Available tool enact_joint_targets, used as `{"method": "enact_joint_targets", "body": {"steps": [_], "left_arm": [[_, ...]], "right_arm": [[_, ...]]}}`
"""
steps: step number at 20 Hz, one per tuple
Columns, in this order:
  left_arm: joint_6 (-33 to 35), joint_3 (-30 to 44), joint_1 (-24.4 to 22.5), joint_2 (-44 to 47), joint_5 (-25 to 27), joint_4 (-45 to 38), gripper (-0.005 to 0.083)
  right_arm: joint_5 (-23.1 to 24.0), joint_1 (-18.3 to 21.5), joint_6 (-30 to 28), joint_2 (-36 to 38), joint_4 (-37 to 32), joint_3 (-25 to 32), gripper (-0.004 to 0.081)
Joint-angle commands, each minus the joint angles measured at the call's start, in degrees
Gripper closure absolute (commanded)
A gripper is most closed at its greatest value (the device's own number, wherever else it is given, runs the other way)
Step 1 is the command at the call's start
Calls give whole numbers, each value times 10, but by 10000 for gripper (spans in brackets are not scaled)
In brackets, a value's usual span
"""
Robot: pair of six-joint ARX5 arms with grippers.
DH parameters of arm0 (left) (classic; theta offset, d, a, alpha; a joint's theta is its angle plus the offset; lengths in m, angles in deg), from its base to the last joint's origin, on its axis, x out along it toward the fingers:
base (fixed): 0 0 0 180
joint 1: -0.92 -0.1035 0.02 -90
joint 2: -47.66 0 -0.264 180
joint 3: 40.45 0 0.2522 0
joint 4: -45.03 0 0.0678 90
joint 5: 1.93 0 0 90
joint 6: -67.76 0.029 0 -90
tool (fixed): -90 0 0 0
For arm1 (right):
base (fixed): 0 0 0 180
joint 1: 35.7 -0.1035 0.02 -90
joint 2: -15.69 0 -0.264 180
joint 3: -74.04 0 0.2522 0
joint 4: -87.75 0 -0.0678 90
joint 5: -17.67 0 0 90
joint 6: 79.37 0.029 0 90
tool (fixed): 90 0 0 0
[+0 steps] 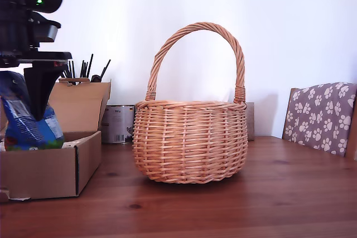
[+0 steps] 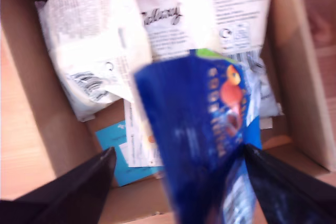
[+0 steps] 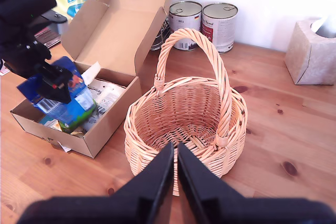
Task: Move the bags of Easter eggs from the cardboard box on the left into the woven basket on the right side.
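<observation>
My first claw (image 2: 178, 182) pinched the crinkly dark blue plastic bag (image 1: 30, 124) by its top edge above the brown cardboard box (image 1: 50, 168); it looked light, floppy, slippery. My second claw (image 3: 175, 174) hung closed, empty, over the round wicker basket (image 3: 184, 124).
</observation>
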Motion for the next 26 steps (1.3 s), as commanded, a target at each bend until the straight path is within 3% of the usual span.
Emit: {"method": "enact_joint_targets", "body": {"steps": [1, 10, 11, 14, 15, 19, 26], "left_arm": [[7, 5, 4, -7, -21, -8, 64], [14, 5, 15, -78, -45, -28, 82], [15, 5, 15, -78, -45, -30, 140], [28, 5, 15, -78, -48, -30, 528], [28, 5, 15, -78, -55, -33, 573], [29, 5, 15, -78, -63, -37, 617], [47, -13, 15, -26, -97, -17, 617]], "right_arm": [[-2, 0, -1, 1, -2, 0, 783], [-1, 0, 0, 1, -3, 0, 783], [-1, 0, 0, 1, -3, 0, 783], [-1, 0, 0, 1, -3, 0, 783], [-1, 0, 0, 1, -3, 0, 783], [-1, 0, 0, 1, -3, 0, 783], [-1, 0, 0, 1, 0, 0, 783]]}}
